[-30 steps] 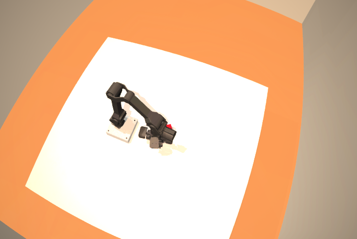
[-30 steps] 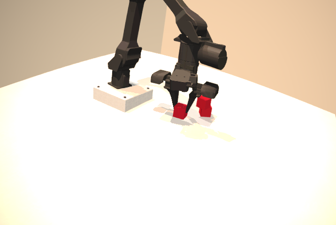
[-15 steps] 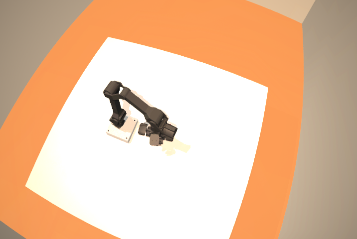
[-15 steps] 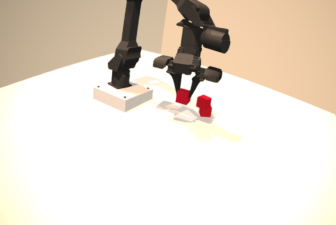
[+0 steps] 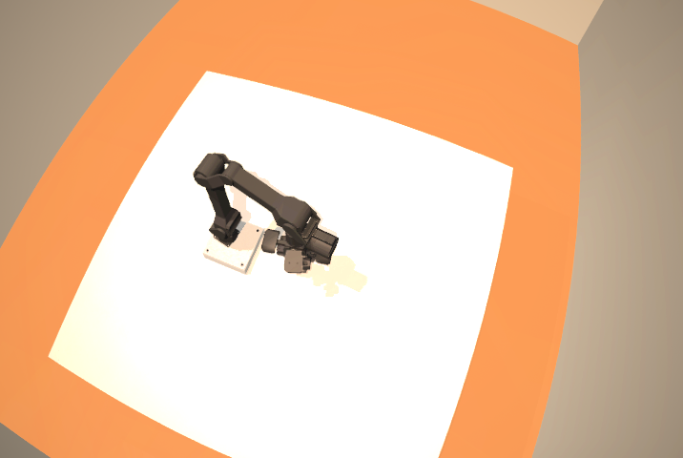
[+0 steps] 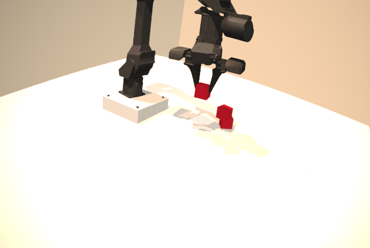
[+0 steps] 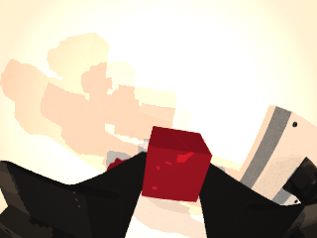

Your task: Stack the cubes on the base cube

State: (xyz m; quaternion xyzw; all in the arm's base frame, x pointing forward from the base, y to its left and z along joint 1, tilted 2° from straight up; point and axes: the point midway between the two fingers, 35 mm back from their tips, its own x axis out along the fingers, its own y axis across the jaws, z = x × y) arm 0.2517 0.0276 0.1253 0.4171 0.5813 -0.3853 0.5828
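My gripper point(image 6: 203, 88) point(image 7: 173, 163) is shut on a red loose cube point(image 6: 202, 91) point(image 7: 174, 166) and holds it level, a little above the white table top. To its right in the exterior view, the red base cube point(image 6: 227, 123) stands on the table. A second red cube point(image 6: 224, 110) sits on top of it, shifted toward one corner. In the wrist view only a sliver of red point(image 7: 117, 165) from that stack shows behind the left finger. In the top view the arm point(image 5: 278, 207) hides all the cubes.
The arm's white mounting plate point(image 6: 138, 109) point(image 5: 229, 258) point(image 7: 273, 135) stands to the left of the cubes. The white table top point(image 5: 353, 350) is bordered by an orange surface point(image 5: 83, 161).
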